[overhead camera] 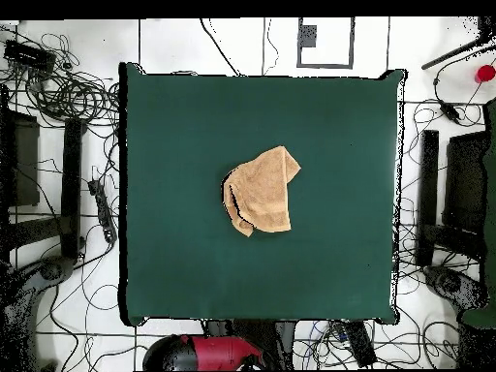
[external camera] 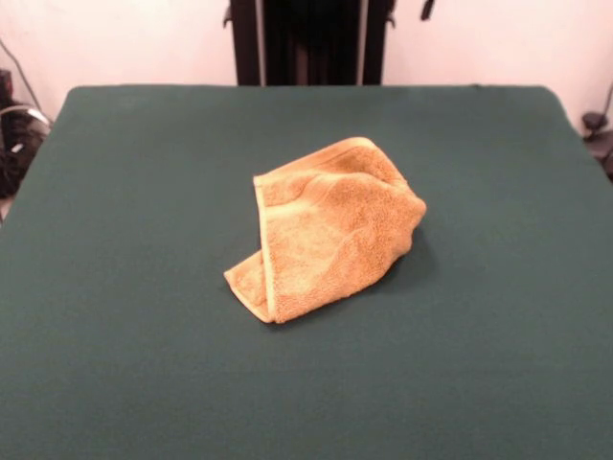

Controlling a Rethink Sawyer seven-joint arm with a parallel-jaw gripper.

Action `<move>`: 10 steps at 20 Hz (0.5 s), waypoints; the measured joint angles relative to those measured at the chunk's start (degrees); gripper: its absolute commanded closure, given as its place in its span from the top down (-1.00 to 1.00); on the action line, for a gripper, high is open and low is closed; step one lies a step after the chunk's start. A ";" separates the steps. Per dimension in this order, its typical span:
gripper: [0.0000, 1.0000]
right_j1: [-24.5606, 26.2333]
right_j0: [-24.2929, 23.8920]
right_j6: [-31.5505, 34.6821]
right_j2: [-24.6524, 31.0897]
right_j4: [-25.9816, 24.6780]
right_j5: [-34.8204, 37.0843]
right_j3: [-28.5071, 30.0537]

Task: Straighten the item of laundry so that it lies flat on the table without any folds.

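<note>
Towel (external camera: 330, 230) (folded, bunched) lies mid-table (external camera: 144, 364); label seemingly hidden.

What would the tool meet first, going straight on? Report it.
Cannot tell: the tool does not show whole in either view, only its tip and the red arm beyond the table's edge. The crumpled towel lies near the table's middle.

The robot's red and black arm (overhead camera: 208, 353) sits drawn back at its base, seen from overhead as a rounded black joint beside a red housing, lying level along the counter's (overhead camera: 262, 295) near edge and clear of its surface. From the front, only the dark pedestal column (external camera: 308, 40) and the pincer's tip show. The pincer appears whole in neither view.
</note>
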 measured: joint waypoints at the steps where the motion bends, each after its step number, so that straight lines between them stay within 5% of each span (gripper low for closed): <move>1: 1.00 0.22 0.00 0.00 0.00 -0.01 -0.11 0.12; 10: 1.00 2.04 -0.09 0.00 -0.06 -0.13 -0.36 1.66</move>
